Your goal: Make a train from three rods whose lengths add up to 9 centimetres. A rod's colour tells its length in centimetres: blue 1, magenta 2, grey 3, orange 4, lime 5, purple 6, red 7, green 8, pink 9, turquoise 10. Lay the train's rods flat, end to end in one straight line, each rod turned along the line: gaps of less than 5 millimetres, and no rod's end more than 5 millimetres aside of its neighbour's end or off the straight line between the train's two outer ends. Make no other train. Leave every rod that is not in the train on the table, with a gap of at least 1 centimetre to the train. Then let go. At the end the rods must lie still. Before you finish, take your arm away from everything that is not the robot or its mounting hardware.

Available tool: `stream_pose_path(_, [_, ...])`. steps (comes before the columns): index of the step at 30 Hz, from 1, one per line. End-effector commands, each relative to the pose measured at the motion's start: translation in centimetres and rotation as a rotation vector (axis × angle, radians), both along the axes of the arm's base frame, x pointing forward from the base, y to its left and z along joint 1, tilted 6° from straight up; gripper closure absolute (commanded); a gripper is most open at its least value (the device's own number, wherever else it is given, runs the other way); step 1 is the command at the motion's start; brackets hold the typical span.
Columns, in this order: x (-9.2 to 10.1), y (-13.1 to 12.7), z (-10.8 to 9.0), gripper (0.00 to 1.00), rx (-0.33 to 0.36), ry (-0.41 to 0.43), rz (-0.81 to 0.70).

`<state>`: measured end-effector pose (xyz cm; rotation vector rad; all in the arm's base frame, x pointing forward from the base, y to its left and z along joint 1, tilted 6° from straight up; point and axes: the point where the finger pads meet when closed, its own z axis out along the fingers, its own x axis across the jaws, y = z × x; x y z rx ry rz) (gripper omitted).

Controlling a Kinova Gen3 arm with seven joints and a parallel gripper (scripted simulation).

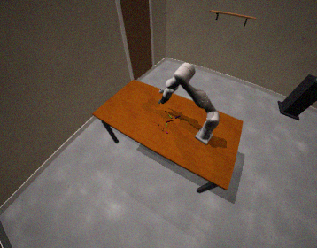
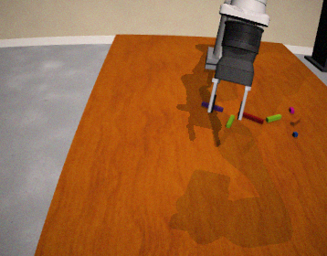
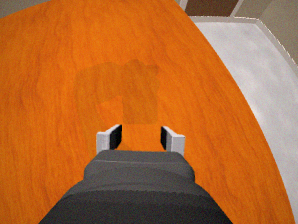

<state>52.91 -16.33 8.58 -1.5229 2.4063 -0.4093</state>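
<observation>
Above the wide orange wooden table (image 2: 131, 160), the grey two-finger gripper (image 2: 227, 105) hangs fully open (nothing held), fingers off to the side of the scattered short rods: purple (image 2: 212, 107), red (image 2: 253, 118), two lime (image 2: 230, 121) (image 2: 273, 118), then magenta (image 2: 291, 110) and blue (image 2: 295, 134).

The arm (image 1: 198, 94) reaches from its base (image 1: 200, 139) near the table's right edge toward the far-left corner — gripper (image 2: 228, 105) pointing down, fingers (image 2: 213, 98) fully apart, nothing between them.
</observation>
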Motion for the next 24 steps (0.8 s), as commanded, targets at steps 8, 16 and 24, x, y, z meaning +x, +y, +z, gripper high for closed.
stream_pose_path(8, [-1.0,0.8,-0.2,0.0,0.02,0.016,-0.019])
stream_pose_path(16, [-2.1,1.4,-0.6,0.0,0.04,0.034,-0.042])
stream_pose_path(24, [-3.2,2.0,-0.9,0.0,0.058,0.052,-0.064])
